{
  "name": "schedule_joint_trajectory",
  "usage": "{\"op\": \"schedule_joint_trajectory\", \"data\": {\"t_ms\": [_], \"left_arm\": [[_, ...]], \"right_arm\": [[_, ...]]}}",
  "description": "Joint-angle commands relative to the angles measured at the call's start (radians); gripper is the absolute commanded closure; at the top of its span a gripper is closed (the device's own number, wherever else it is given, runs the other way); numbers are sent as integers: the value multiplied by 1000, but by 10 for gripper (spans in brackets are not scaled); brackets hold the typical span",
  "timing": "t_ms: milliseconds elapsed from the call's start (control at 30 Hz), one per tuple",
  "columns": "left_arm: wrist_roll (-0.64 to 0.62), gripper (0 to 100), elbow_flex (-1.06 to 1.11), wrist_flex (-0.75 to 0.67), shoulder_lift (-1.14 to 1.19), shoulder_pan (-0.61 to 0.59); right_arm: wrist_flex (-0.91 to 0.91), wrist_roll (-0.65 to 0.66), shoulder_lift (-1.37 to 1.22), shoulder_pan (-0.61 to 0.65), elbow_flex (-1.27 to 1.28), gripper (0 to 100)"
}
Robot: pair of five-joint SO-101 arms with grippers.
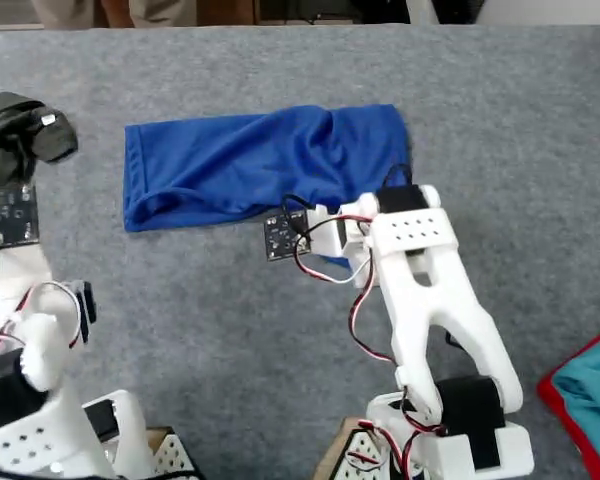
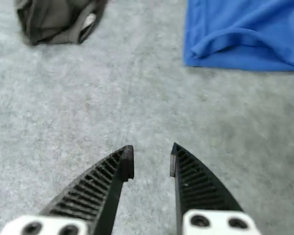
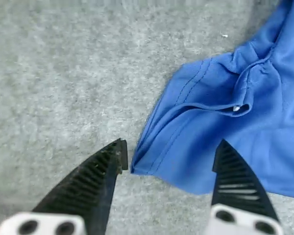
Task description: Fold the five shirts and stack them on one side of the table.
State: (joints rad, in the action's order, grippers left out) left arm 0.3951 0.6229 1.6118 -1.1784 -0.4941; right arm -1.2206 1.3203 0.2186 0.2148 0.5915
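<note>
My right tool [image 3: 170, 149] stood with its jaws wide apart, straddling a near corner of one blue shirt [image 1: 265, 165]. This shirt lay folded into a long band toward the far edge of the surface [image 1: 230, 330]. My left tool [image 2: 152, 152] hung over grey surface, jaws slightly apart. One dark garment [image 1: 25, 130] lay at the left edge. One teal cloth [image 1: 595, 390], red-rimmed, lay at the right edge.

Bright, even light from overhead across grey table [image 1: 500, 110]. Blue shirt [image 1: 250, 160] carries soft shading in its folds, with thin dark shadow along hem nearest arms. Faint, soft-edged shadow on table under right arm [image 1: 420, 290] just beside shirt. Right wrist view: narrow shadow tucked beneath shirt's corner.
</note>
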Motion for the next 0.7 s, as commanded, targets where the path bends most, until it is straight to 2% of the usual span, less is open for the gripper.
{"op": "schedule_joint_trajectory", "data": {"t_ms": [0,200,333,667], "left_arm": [[5,860,48,-60,-10,-43],[9,860,43,-68,88,-44],[57,860,43,-69,170,-40],[61,860,41,-183,262,-46]], "right_arm": [[60,-9,24,-24,35,706],[89,-52,-28,-35,50,706],[158,-94,-125,-51,51,706],[301,-158,-291,-51,47,706]]}}
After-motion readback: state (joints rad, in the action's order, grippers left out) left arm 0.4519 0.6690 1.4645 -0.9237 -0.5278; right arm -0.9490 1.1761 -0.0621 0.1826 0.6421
